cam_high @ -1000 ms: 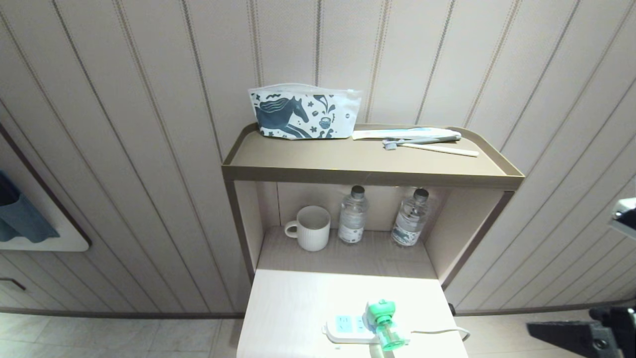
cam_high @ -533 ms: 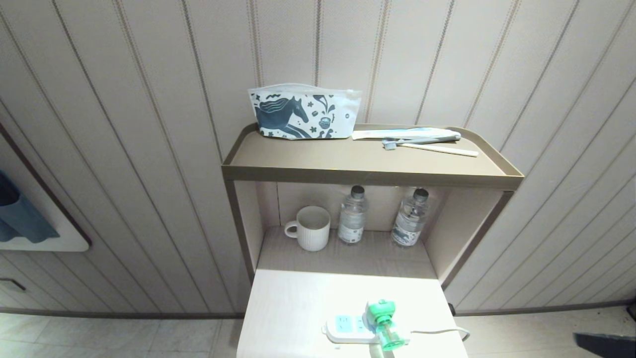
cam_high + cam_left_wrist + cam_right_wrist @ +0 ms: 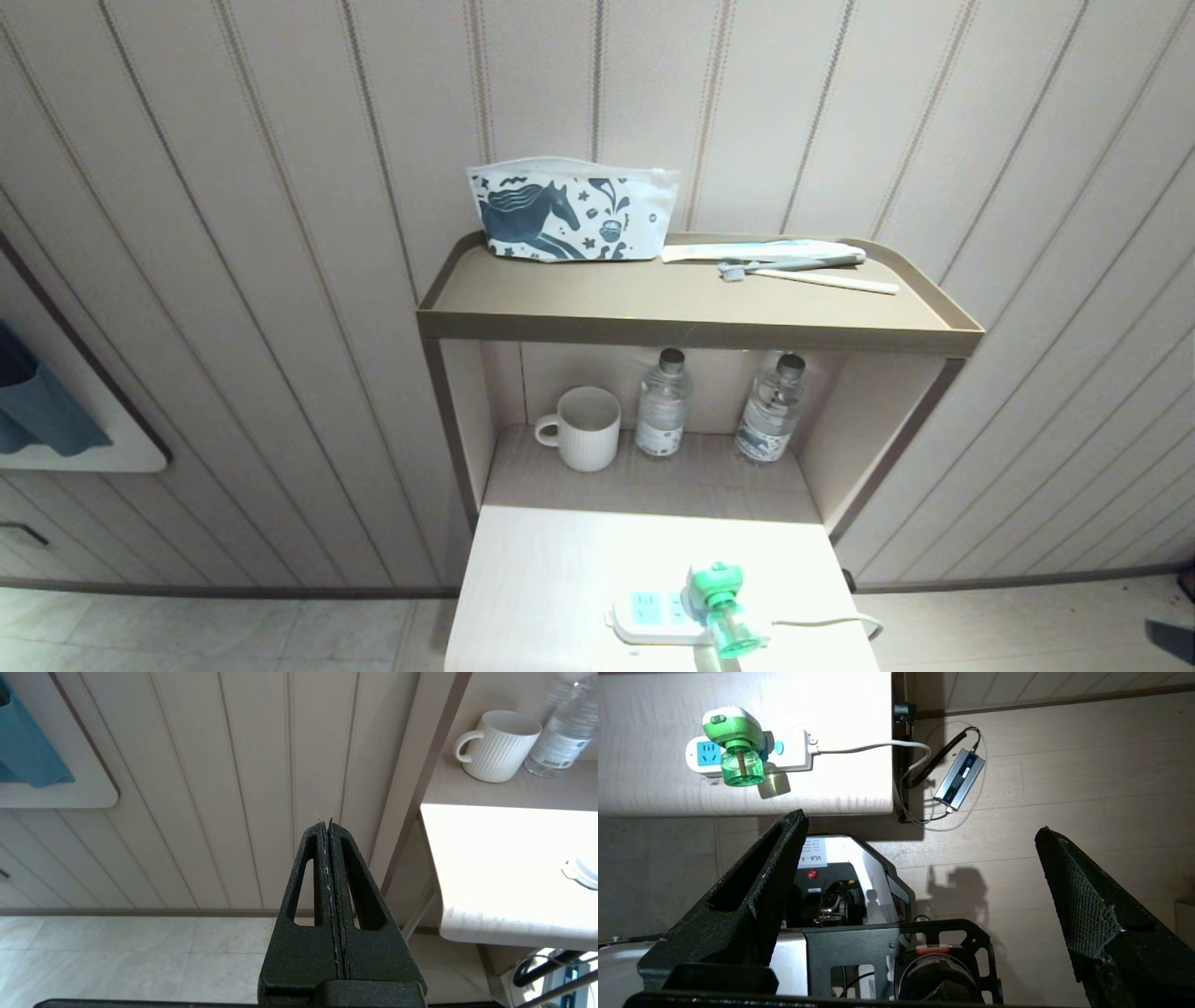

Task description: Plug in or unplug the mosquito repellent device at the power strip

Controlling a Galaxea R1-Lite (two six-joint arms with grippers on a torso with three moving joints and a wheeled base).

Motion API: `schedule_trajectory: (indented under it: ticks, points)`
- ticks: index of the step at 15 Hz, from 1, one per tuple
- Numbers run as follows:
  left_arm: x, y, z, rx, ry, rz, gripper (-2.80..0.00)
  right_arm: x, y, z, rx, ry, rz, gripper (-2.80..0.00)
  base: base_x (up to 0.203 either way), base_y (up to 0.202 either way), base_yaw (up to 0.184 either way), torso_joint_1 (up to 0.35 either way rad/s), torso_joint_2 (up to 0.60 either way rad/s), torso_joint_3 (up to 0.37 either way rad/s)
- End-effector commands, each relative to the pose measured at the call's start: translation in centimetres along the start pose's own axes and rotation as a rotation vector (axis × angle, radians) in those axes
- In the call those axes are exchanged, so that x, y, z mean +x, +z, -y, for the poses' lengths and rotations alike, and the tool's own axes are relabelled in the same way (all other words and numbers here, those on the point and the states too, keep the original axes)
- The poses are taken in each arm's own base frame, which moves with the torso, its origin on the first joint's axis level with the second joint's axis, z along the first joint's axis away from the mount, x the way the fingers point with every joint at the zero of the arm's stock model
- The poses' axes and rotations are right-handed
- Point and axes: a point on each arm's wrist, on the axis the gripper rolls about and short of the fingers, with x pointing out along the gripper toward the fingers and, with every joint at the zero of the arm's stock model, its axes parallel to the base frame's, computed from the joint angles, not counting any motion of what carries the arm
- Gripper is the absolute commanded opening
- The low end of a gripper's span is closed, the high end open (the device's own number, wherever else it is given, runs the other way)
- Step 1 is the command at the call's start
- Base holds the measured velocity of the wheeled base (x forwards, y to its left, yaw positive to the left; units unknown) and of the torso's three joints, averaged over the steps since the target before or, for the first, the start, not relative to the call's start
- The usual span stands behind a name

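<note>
The mosquito repellent device (image 3: 719, 602), a green-and-white head with a translucent green bottle, sits plugged into the white power strip (image 3: 649, 616) near the front edge of the low pale table (image 3: 560, 569). In the right wrist view the device (image 3: 735, 742) covers the strip's (image 3: 796, 756) middle, and one blue socket face shows beside it. My right gripper (image 3: 920, 821) is open and empty, hanging over the floor and the robot base, well off the table's right side. My left gripper (image 3: 326, 822) is shut on nothing, parked left of the table.
A white mug (image 3: 583, 427) and two clear water bottles (image 3: 663, 403) (image 3: 773, 409) stand in the shelf niche behind the table. A horse-print pouch (image 3: 574, 210) and a toothbrush (image 3: 803, 271) lie on the top shelf. The strip's cord runs to an adapter (image 3: 959, 779) on the floor.
My right arm has moved sideways out of the head view at the lower right, leaving only a dark sliver at the edge. The device, strip and left arm have not moved.
</note>
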Motion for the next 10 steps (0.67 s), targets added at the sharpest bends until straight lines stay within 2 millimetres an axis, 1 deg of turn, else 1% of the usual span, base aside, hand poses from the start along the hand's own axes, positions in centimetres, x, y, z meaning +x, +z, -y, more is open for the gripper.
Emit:
schedule_trajectory:
  ticks: [1,7,10]
  points:
    - [0.0,0.0,0.0,0.0,-0.001,0.0,-2.8,-0.1,-0.5,0.6,0.027,-0.026,0.008,0.0,0.0,0.0,0.0,0.0,0.0,0.0]
    - [0.0,0.0,0.0,0.0,-0.001,0.0,-2.8,-1.0,-1.7,1.9,0.115,-0.087,0.065,0.0,0.0,0.0,0.0,0.0,0.0,0.0]
    - [0.0,0.0,0.0,0.0,-0.001,0.0,-2.8,-1.3,-3.3,2.9,0.157,-0.152,0.101,0.0,0.0,0.0,0.0,0.0,0.0,0.0]
